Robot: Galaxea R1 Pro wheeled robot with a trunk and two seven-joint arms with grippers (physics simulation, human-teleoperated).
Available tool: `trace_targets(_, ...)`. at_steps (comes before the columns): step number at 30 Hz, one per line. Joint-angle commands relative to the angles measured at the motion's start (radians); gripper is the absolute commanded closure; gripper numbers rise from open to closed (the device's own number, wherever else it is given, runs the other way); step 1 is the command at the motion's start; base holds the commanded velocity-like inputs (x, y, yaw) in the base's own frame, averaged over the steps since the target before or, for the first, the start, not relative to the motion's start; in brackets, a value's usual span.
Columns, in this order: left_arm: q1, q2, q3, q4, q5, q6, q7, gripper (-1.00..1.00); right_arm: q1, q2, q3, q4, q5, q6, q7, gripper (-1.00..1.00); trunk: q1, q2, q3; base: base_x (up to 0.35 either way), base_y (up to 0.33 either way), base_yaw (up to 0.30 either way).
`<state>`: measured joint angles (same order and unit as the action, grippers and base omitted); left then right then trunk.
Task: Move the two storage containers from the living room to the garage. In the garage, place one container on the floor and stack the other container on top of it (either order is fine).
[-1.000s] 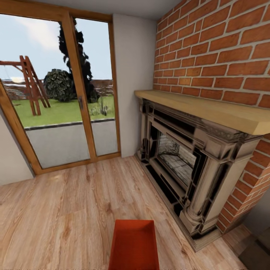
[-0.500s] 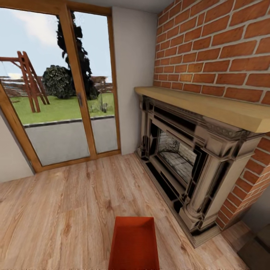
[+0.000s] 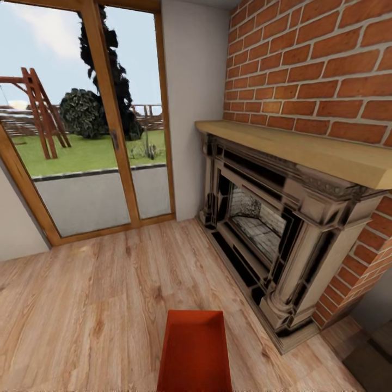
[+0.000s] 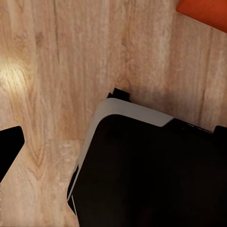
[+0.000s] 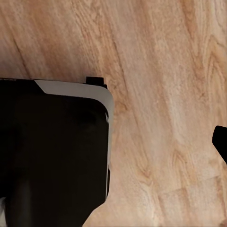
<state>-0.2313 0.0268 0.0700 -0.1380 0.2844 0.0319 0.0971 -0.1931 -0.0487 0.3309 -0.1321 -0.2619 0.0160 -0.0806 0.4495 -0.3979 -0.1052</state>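
One orange-red storage container (image 3: 193, 351) sits low and centred in the head view, over the light wood-plank floor (image 3: 81, 316) of the living room; its corner shows in the left wrist view (image 4: 205, 12). Both arms' jaws are apart. Beyond, to the right, stands the brick fireplace (image 3: 272, 228) under its wooden mantel (image 3: 305, 147); farther left, the wood-framed glass doors (image 3: 92, 136).
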Motion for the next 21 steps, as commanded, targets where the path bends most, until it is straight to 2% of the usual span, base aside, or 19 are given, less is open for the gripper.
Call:
trace_targets(1, 0.000, 0.000, 0.007, -0.002, 0.000, 0.003, 0.001, -1.00, 0.000, 0.000, 0.009, -0.001, -0.010, 0.002, -0.004, -1.00, 0.000, -0.002, -0.004, 0.000, 0.000, 0.000)
trace_targets(21, 0.000, -0.001, 0.007, -0.002, 0.000, 0.003, 0.001, -1.00, 0.000, -0.001, 0.009, 0.033, -0.010, -0.028, -0.003, -1.00, 0.000, -0.002, -0.036, 0.000, 0.000, 0.000)
